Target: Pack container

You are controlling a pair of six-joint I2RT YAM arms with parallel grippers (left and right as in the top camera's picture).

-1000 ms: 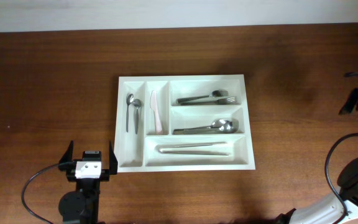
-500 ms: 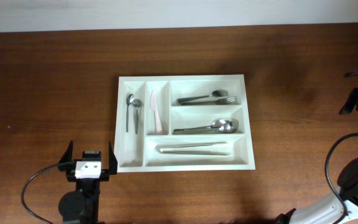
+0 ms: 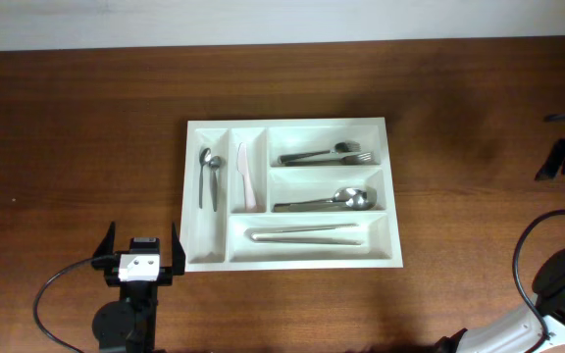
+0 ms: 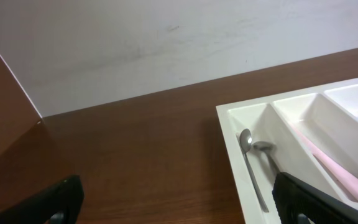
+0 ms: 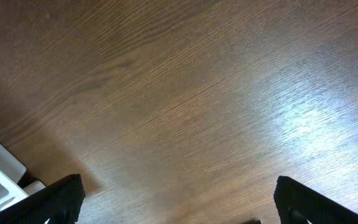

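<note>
— Brown wooden table [image 3: 67, 118], white container: where does it sit for you?
— The container [image 3: 292, 263] lies flat mid-table. Its near left corner is just beside my left gripper [image 3: 143, 238], not touching it.
— And your jaws?
— Both pairs are spread wide and hold nothing. My left gripper's fingers [image 4: 58, 202] frame bare wood and the container's left rim. My right gripper [image 5: 179, 208] hangs over bare wood, off to the right and well apart from the container.
— Room to move?
— Bare table lies all round the container, widest to its left and right. A pale wall [image 4: 166, 37] runs along the far edge.
— What's inside?
— Tongs [image 3: 307, 233] in the near long compartment, large spoons [image 3: 332, 201] in the middle one, forks [image 3: 327, 154] in the far one. A pale pink knife [image 3: 246, 176] and two small spoons [image 3: 207, 176] lie in the upright slots.
</note>
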